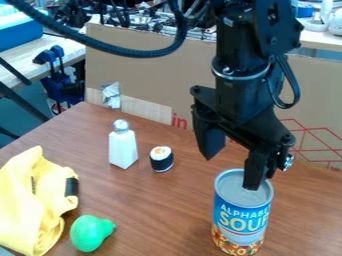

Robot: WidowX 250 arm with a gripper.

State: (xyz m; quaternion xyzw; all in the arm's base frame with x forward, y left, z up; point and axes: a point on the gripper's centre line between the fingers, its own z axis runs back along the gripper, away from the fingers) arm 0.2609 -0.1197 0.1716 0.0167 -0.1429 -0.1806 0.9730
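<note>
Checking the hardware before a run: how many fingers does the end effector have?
2, spread apart on the end effector: one finger nearer the sushi roll, the other finger at the lid of the soup can.

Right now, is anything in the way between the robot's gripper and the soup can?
No, nothing visible is in the way. One finger of the open gripper shows over the lid of the soup can. The sushi roll and white shaker stand off to the side.
</note>
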